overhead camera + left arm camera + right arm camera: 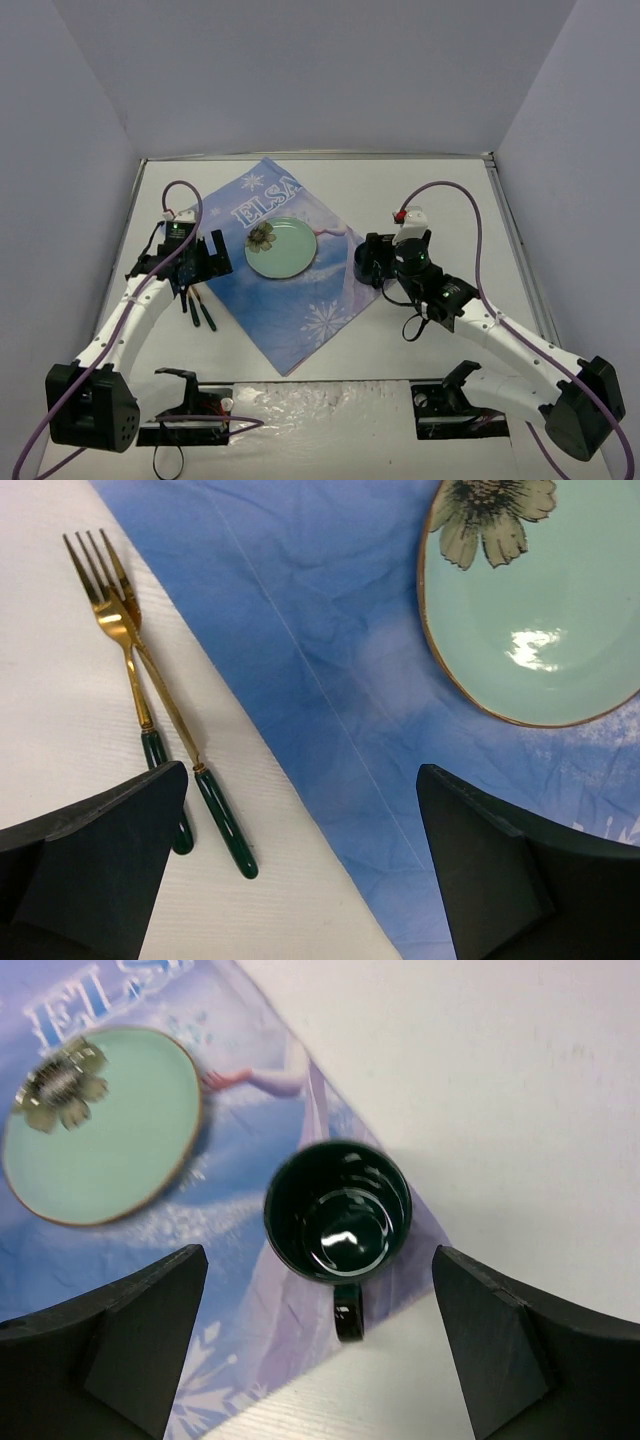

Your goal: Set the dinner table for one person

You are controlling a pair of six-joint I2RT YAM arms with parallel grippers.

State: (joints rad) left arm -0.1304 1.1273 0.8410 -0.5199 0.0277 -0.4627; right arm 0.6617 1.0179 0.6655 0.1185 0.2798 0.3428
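On the white dinner table (440, 190) lies a blue "ELSA" cloth (290, 310) with a mint green flower plate (281, 248) on it. Two gold utensils with dark green handles (150, 695), at least one a fork, lie on the bare table just left of the cloth. My left gripper (302, 780) hovers open over the cloth's left edge, holding nothing. A dark glossy mug (338, 1210) stands upright on the cloth's right corner, handle towards the camera. My right gripper (320, 1260) is open above it, both fingers apart from the mug.
Grey walls enclose the table on three sides. The two arm bases (190, 410) sit at the near edge. Purple cables (450, 190) loop over both arms. In the top view the right gripper (375, 260) mostly hides the mug.
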